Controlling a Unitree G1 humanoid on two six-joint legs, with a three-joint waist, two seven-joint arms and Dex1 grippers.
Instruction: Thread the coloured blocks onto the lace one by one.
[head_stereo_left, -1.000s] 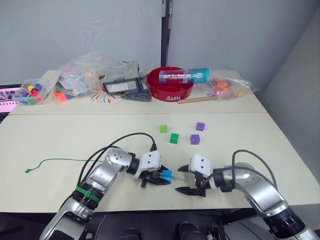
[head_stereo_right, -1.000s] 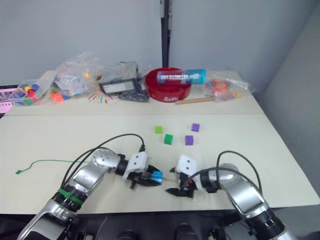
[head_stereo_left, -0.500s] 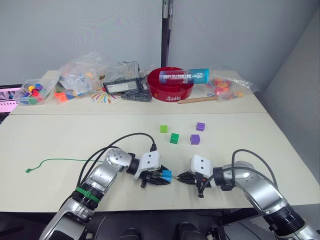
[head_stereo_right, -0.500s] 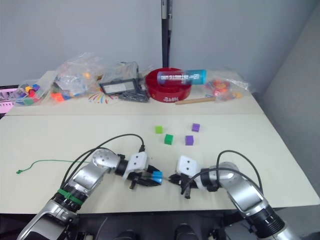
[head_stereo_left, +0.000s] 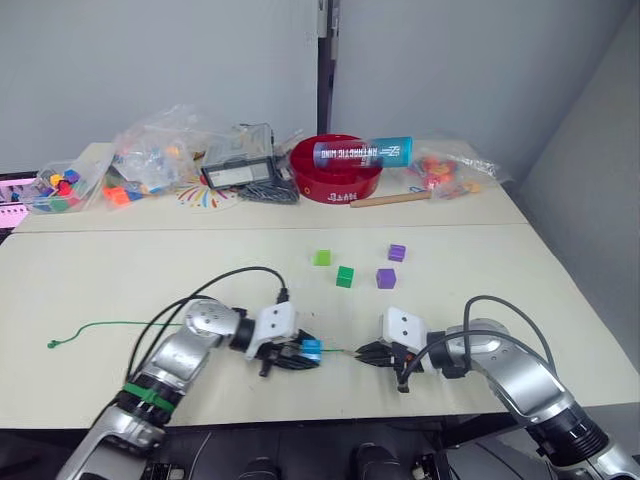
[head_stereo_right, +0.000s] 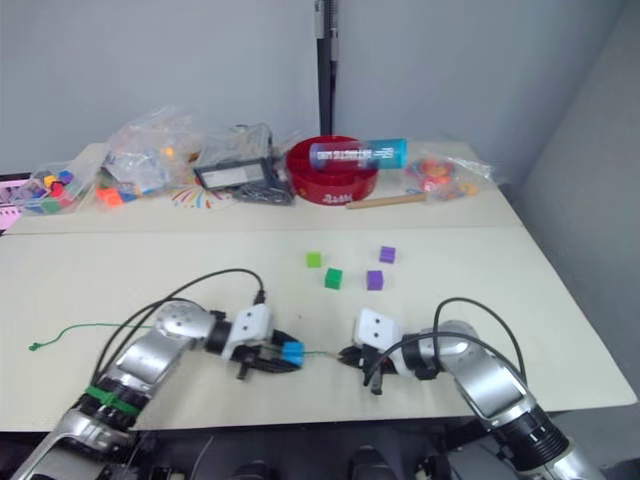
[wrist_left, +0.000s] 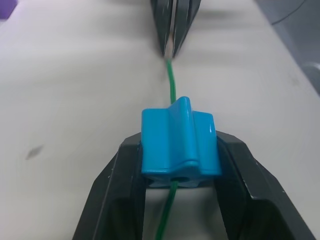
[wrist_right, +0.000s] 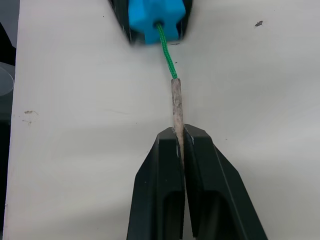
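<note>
A: While the left gripper (head_stereo_left: 297, 352) clamps the bright blue block (head_stereo_left: 311, 348) between its two black fingers (wrist_left: 116, 190), where does the lace (head_stereo_left: 120, 325) run?

B: Straight through the block's hole. The green string comes out of the far face and reaches across a short bare stretch of table (head_stereo_left: 470, 265) to the right gripper (head_stereo_left: 362, 353).

A: And the right one, is it released or clenched?

B: Clenched. In the right wrist view its fingers (wrist_right: 160, 190) are pressed together on the pale stiff tip (wrist_right: 176, 102) of the lace, with the green cord leading from that tip into the blue block just beyond.

A: Where on the table is all this?

B: Near the front edge, about the middle of it. The two grippers face each other, close but apart, the lace taut between them.

A: The rest of the lace?

B: It trails behind the left arm toward the table's left edge and ends in a small knot (head_stereo_left: 53, 343) there.

A: The other blocks?

B: Loose near the table's centre, well clear of both grippers: a light green block (head_stereo_left: 322, 258), a dark green block (head_stereo_left: 345, 277) just beside it, and two purple blocks (head_stereo_left: 386, 278) to their right. A red bowl (head_stereo_left: 338, 176) sits by the back edge.
</note>
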